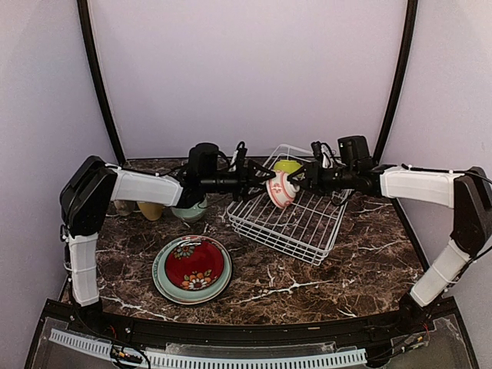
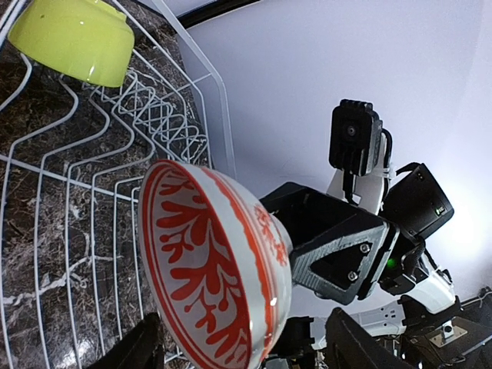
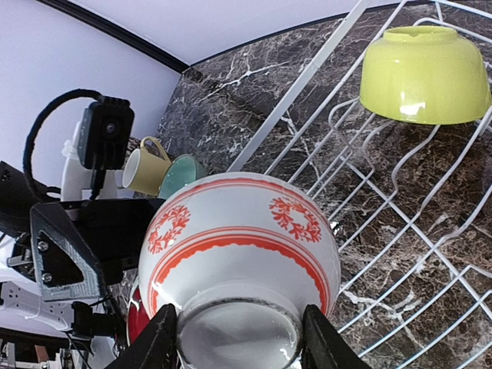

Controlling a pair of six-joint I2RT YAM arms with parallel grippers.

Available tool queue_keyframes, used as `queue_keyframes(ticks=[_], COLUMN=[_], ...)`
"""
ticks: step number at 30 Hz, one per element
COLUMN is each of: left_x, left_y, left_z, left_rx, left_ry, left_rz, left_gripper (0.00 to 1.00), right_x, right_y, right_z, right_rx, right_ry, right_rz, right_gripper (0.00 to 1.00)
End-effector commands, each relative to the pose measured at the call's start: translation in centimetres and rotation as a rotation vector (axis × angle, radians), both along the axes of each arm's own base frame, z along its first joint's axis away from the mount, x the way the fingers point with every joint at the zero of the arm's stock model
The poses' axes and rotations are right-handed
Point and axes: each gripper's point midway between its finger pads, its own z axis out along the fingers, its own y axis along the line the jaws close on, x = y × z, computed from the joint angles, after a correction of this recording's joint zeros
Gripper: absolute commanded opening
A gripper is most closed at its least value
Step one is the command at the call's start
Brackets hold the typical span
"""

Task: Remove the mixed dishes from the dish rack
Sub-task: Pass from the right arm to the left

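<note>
No writing, number, brand or sign can be read in any view. The red-patterned bowl [image 2: 207, 265] bears only leaf and wreath ornament. The red floral plate [image 1: 194, 264] bears only flowers.
</note>
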Motion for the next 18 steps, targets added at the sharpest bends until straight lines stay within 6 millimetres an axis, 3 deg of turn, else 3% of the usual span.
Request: queue_keyframes(ticks=[1,6,16,18], left_x=[-0.9,-1.6,-2.6,-2.8], left_y=[-1.6,-2.8,-2.9,-3.1], left_z=[1.9,3.0,4.5,4.6], left_rx=[-0.116,-0.22,-0.339,-0.342], left_ry=[0.0,-0.007,-0.012,-0.014], left_rz=[-0.05,-0.096,-0.126,-0.129], left_gripper=[0.7,0.57,0.11,0.06], right_x=[-0.1,-0.3,-1.5,-1.7], right_y=[0.9,1.5,1.3,1.1], right_z=[4.0,3.8,3.2,3.2], right_rx=[0.111,0.145,0.155,0.149], right_ry=[-0.101,-0.086,-0.074,-0.078], right_rz=[0.052,0.082,0.105,0.1], right_gripper=[0.35,0.34,0.34,0.34])
